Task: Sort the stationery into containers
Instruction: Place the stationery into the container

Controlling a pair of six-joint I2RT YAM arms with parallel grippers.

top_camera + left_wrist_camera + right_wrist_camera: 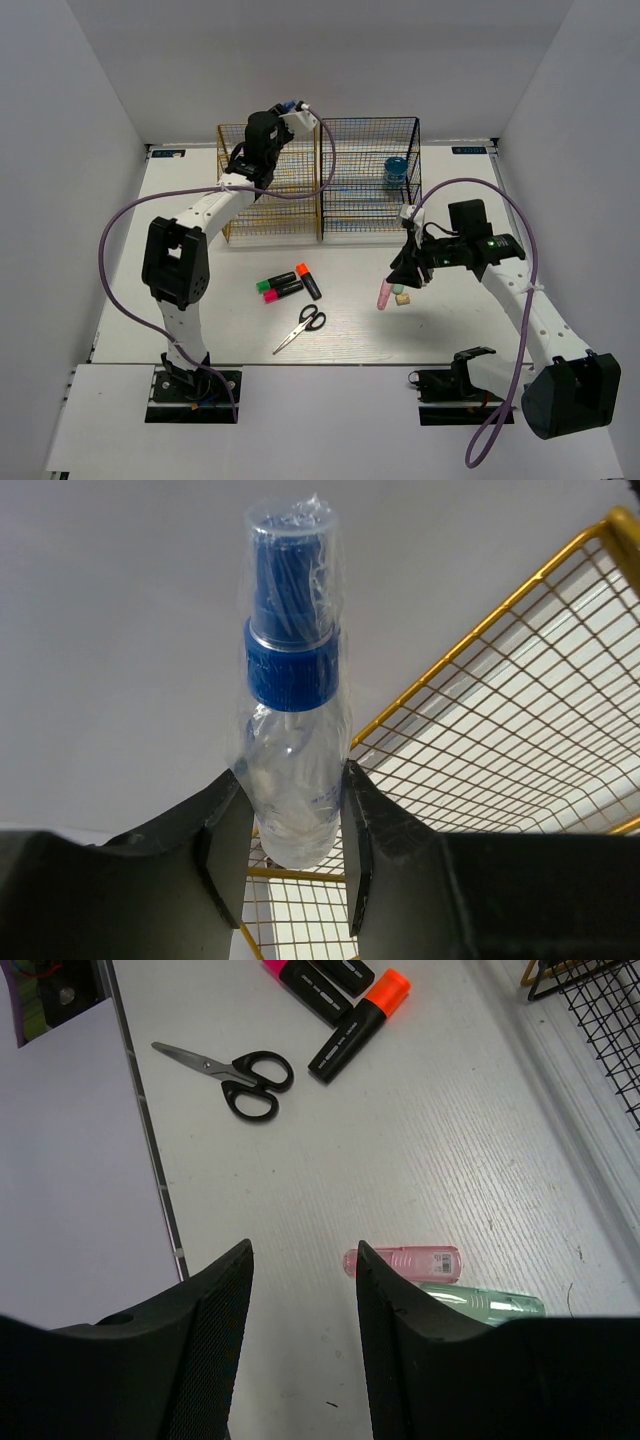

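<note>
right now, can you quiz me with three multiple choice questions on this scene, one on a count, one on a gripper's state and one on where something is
1. How many highlighters lie on the table?
A two; B three; C five.

2. The left gripper is:
A open and empty; B shut on a highlighter; C shut on the blue-capped tube.

3. The round blue jar is:
A in the black rack; B in the left gripper; C among the highlighters.

Answers:
1 B, one each with a green, a pink and an orange cap.
2 C, it clamps the tube from both sides.
3 A, the jar sits inside the black mesh.
</note>
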